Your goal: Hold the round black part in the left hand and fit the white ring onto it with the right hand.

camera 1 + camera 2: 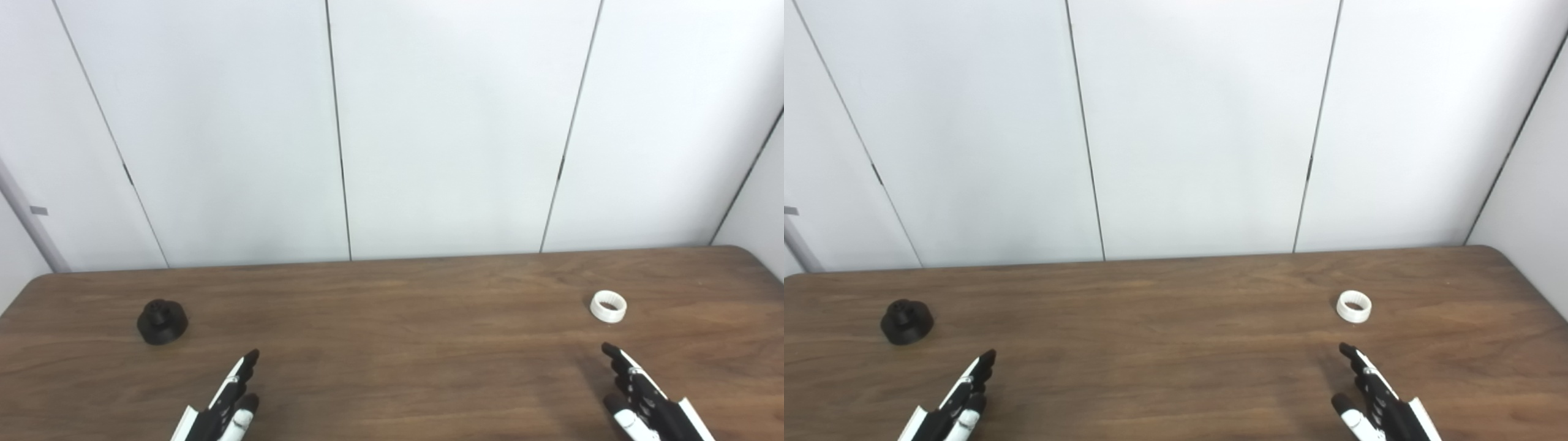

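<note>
The round black part (162,321) stands on the wooden table (392,343) at the left, a small knob on its top. A white ribbed ring (608,306) lies flat on the table at the right. My left hand (226,401) comes in at the bottom left, fingers stretched out and apart, holding nothing; it is nearer me and to the right of the black part. My right hand (643,398) enters at the bottom right, open and empty, its fingertips a short way in front of the ring. Neither hand touches its object.
The table runs up to a white panelled wall (392,122) at the back. Its rounded corners show at the far left and far right. A grey post (30,220) leans at the left edge.
</note>
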Available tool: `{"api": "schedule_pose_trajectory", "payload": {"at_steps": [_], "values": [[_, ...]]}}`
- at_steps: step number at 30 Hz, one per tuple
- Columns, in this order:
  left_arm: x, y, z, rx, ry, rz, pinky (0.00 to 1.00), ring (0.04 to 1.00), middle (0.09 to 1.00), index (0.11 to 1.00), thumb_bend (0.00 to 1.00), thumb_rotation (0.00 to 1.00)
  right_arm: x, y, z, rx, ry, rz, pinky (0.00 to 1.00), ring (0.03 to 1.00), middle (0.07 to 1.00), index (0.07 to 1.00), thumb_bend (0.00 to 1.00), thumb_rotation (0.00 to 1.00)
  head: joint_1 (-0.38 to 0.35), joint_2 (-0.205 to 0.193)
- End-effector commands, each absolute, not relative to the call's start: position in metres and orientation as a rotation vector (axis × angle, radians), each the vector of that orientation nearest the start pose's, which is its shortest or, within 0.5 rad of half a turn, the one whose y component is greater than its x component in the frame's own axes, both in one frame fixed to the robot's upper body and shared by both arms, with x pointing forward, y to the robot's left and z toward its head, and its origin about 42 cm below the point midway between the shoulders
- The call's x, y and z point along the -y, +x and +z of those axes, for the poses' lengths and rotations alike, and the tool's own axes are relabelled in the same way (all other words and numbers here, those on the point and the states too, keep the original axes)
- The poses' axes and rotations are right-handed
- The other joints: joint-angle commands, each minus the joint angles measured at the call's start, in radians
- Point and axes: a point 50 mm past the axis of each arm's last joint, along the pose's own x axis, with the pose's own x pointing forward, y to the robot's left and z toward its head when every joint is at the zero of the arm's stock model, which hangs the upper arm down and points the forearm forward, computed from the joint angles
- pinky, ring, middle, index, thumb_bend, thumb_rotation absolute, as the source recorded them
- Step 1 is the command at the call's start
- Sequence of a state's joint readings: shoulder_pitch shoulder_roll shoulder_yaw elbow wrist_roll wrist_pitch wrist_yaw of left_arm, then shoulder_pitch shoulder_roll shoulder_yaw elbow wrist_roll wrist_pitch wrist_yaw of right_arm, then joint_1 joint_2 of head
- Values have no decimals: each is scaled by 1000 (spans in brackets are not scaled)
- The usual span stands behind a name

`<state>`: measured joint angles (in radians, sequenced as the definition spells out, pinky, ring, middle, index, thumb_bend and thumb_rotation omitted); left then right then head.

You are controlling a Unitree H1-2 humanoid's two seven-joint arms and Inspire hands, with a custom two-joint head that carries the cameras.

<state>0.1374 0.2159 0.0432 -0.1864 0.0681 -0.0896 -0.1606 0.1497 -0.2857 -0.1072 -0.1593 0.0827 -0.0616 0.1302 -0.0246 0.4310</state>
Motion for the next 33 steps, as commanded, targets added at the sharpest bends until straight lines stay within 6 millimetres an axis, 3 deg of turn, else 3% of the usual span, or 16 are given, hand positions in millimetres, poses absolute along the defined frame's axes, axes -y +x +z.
{"api": "schedule_pose_trajectory", "payload": {"at_steps": [1, 5, 8, 14, 18, 22, 25, 29, 33], "values": [[-282, 240, 140, 190, 304, -129, 1000, 1000, 1000, 1000, 456, 898, 325, 231, 129, 81, -233, 48, 1000, 1000, 1000, 939, 437, 686, 8, 5], [-278, 239, 140, 204, 309, -123, 1000, 1000, 1000, 991, 469, 880, 329, 229, 131, 84, -238, 52, 1000, 1000, 1000, 939, 430, 674, 63, 18], [-274, 239, 140, 252, 355, -101, 1000, 1000, 1000, 965, 449, 812, 332, 228, 132, 85, -242, 53, 1000, 1000, 1000, 941, 429, 688, 91, 26], [-269, 235, 144, 354, 541, -32, 1000, 1000, 1000, 903, 668, 556, 338, 225, 137, 72, -225, 45, 1000, 1000, 1000, 941, 452, 731, 145, 53], [-272, 235, 162, 416, 694, 41, 984, 1000, 1000, 888, 710, 404, 345, 221, 142, 65, -220, 45, 1000, 1000, 1000, 951, 467, 758, 214, 68], [-287, 240, 190, 461, 839, 175, 1000, 1000, 1000, 868, 741, 366, 354, 217, 145, 64, -218, 60, 1000, 1000, 1000, 978, 440, 780, 285, 76], [-302, 242, 210, 474, 894, 286, 1000, 1000, 1000, 798, 761, 317, 360, 215, 146, 66, -215, 74, 1000, 1000, 1000, 996, 443, 817, 325, 79], [-330, 244, 234, 449, 949, 413, 1000, 1000, 1000, 689, 791, 261, 363, 214, 147, 80, -203, 65, 1000, 1000, 1000, 985, 482, 822, 361, 82], [-353, 243, 254, 372, 1043, 486, 1000, 1000, 1000, 686, 877, 277, 367, 213, 146, 79, -206, 41, 1000, 1000, 1000, 937, 547, 824, 409, 80]]}}
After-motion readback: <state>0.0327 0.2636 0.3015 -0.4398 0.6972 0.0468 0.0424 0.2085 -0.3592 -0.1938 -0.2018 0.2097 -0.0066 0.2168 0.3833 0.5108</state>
